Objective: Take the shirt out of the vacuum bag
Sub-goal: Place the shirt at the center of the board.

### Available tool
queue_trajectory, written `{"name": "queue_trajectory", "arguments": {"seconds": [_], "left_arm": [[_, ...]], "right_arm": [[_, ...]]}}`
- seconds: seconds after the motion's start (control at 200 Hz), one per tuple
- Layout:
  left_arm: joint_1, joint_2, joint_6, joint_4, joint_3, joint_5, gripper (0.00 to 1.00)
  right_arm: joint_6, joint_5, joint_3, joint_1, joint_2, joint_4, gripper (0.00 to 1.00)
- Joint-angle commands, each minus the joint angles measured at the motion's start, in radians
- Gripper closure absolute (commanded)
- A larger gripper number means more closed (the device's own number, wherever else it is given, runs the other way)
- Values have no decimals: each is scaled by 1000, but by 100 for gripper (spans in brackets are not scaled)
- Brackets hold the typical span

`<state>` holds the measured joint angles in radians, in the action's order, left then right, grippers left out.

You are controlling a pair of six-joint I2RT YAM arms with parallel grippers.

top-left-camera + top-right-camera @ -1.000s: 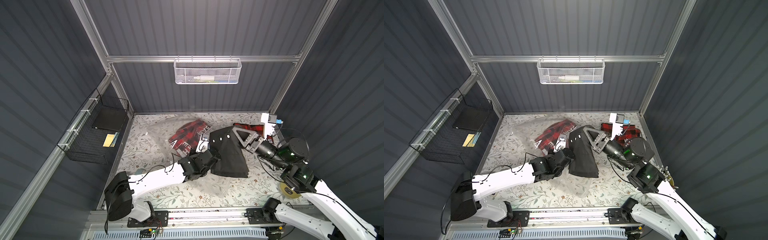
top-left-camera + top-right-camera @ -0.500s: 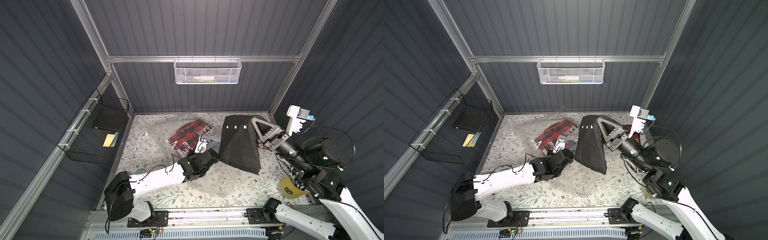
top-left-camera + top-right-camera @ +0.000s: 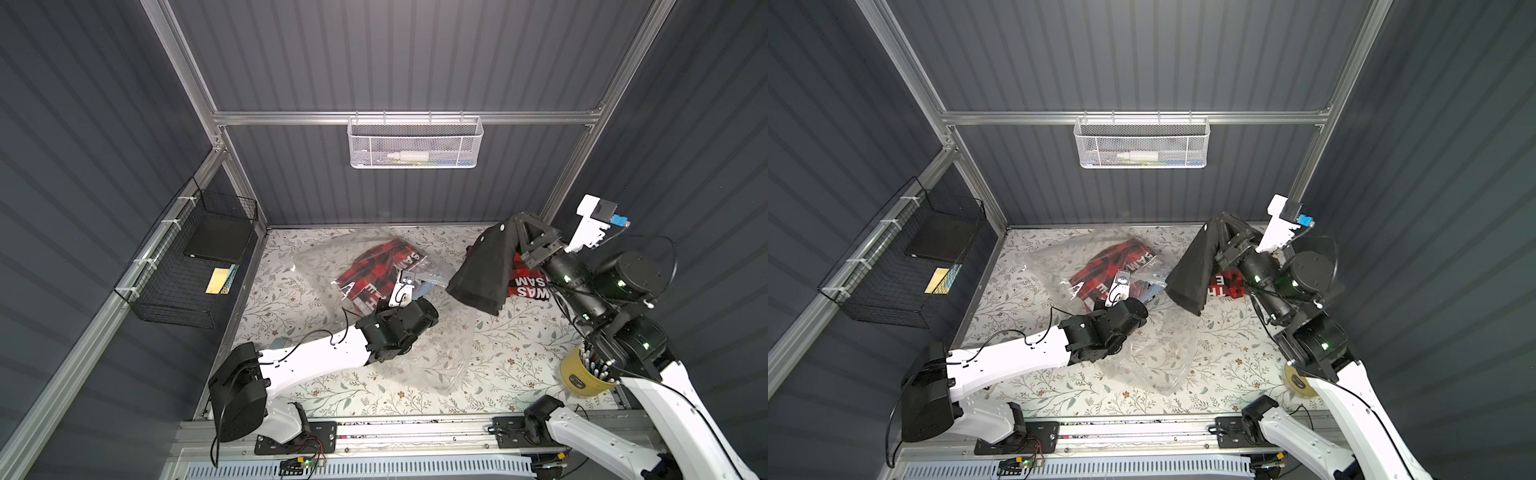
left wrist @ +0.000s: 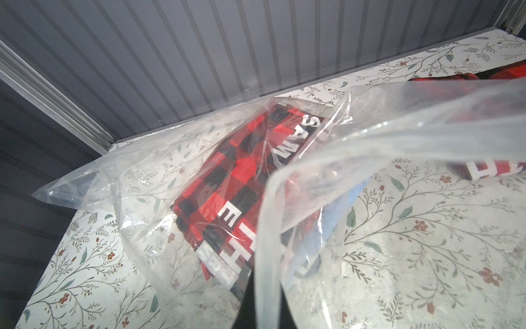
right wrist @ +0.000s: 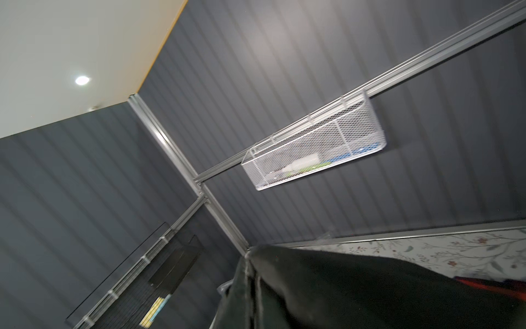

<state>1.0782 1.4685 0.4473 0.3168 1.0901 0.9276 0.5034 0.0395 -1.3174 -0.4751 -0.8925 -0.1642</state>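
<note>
Left wrist view: one large crinkly see-through plastic vacuum bag (image 4: 136,176) lies on the floral-printed table surface (image 4: 427,228). Its film is glossy and creased, and a thicker, smoother band along the open edge rises toward the camera. The left gripper (image 4: 250,307) shows only as a dark sliver beside that band. Its jaws are closed, pinching the bag's edge.

Contents of the bag, counted:
- One folded red-and-black checked fabric garment (image 4: 227,176) with white block lettering.
- One pale blue soft item (image 4: 338,208) lying against it.

Both top views show two white-and-black arms with one gripper each. The right gripper (image 3: 515,226) is raised over the far right corner of the table. Its black triangular fingers are clamped on the top edge of one black shirt (image 3: 484,274). The shirt is matte cloth, folded into a long wedge that widens downward. It hangs wholly outside the bag, with its lower end near the bag's right side. Two small white dots show close to the gripped edge.

A second red-and-black checked garment (image 3: 528,286), also lettered in white, lies on the table outside the bag. The hanging shirt partly hides it.

Fixed items, counted:
- One oblong white fine-mesh metal basket (image 3: 457,145) on the back wall.
- One box-shaped black open-wire basket (image 3: 178,291) on the left wall.
- One round yellow cup (image 3: 582,376) holding pens, beside the right arm.
</note>
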Motion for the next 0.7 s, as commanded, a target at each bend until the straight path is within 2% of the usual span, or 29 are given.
{"name": "queue_trajectory", "arguments": {"seconds": [0.0, 0.185, 0.325, 0.36, 0.695], "left_arm": [[-6, -28, 26, 32, -25, 1, 100], [-6, -34, 33, 32, -39, -7, 100], [-6, -31, 34, 27, -44, -12, 100], [-6, -27, 33, 25, -43, -13, 100], [-6, -15, 36, 16, -36, -32, 100]], "right_arm": [[29, -103, -33, 99, -21, 80, 100], [113, -212, -19, 286, -72, 127, 100], [220, -287, 51, 440, -115, 249, 100], [251, -339, 69, 474, -131, 278, 100], [283, -346, 145, 560, -342, 449, 100]]}}
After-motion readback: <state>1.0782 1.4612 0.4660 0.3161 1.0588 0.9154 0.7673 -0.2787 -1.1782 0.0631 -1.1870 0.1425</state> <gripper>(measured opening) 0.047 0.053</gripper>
